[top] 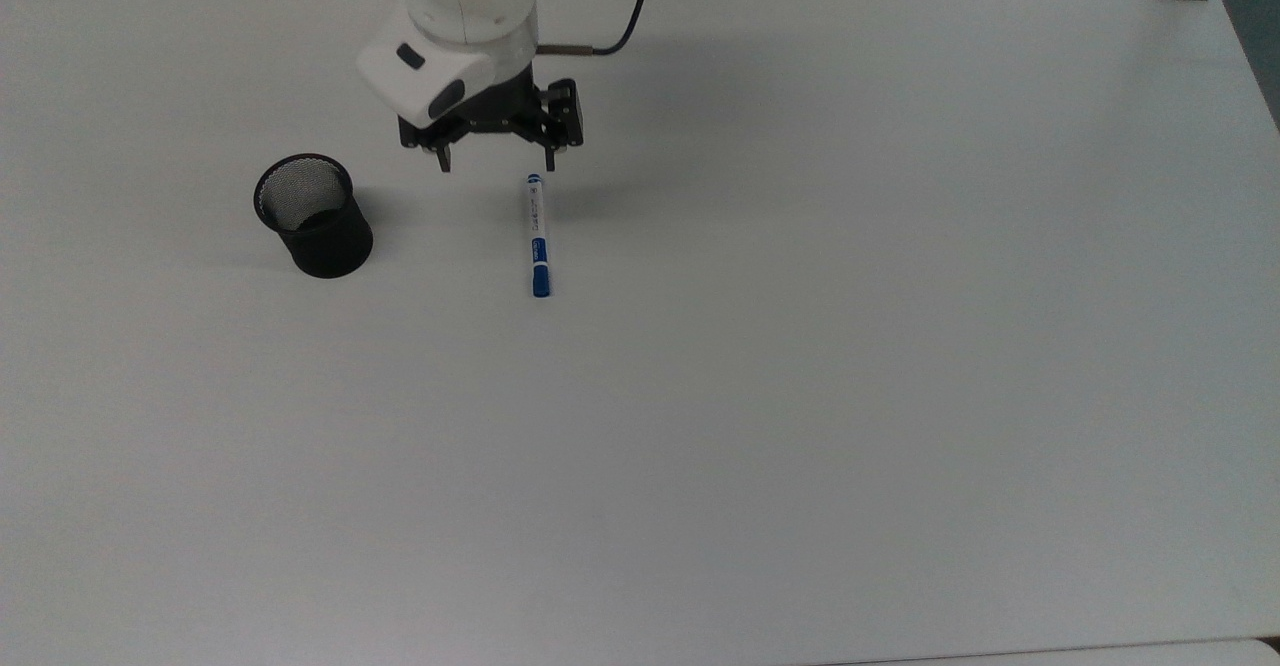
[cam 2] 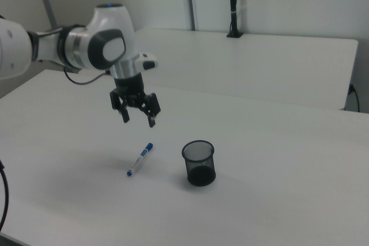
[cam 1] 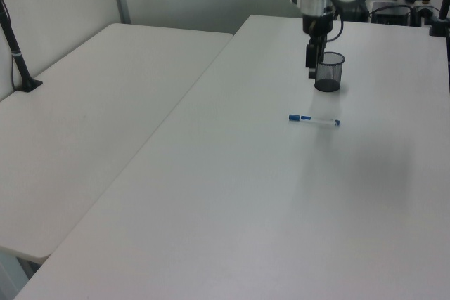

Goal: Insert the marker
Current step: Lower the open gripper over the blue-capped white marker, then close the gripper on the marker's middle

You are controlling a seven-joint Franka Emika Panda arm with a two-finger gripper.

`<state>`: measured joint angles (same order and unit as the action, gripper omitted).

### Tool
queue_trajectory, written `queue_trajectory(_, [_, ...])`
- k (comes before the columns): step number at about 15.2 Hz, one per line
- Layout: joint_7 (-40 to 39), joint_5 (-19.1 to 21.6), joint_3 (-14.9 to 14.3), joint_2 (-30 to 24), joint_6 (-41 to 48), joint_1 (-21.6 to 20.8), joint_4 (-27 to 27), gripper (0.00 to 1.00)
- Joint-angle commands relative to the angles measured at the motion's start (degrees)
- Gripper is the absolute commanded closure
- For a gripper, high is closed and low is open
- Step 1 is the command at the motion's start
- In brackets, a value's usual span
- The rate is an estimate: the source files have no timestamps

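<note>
Gripper (cam 2: 138,116) hangs wide open and empty above the marker (top: 538,235); right view shows the gap, left view hides it by seeing the fingers edge-on

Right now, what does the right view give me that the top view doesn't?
Right view alone: the gripper hangs well above the table, clear of the marker, with a second table and a black post behind. Top view alone: the planar layout, with the marker lying lengthwise, its blue cap at the end away from the gripper, and the mesh cup off to the top view's left. Both: fingers spread open and empty, marker flat on the table, cup upright.
</note>
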<state>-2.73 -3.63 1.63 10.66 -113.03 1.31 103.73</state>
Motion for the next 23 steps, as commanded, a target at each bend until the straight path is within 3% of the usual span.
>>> queue_trajectory(1, [2.3,-1.9,0.2,4.1,-7.2,-0.3,1.3,0.0])
queue_trajectory(5, [8.2,-6.2,0.2,8.8,-12.4,-1.4,1.3,0.07])
queue_trajectory(11, [12.7,-6.2,0.4,12.3,-14.6,-3.1,1.4,0.18])
queue_trajectory(13, [14.3,-6.2,0.8,13.2,-16.1,-3.0,1.3,0.31])
queue_trajectory(15, [15.4,-6.2,0.9,13.2,-16.7,-2.7,1.2,0.66])
queue_trajectory(16, [15.6,-6.0,0.9,13.2,-16.7,-2.6,1.1,0.91])
queue_trajectory(17, [15.8,-6.0,0.9,13.1,-16.7,-2.6,1.1,1.0])
queue_trajectory(23, [17.6,-6.0,0.9,9.3,-16.1,-2.2,0.9,1.0])
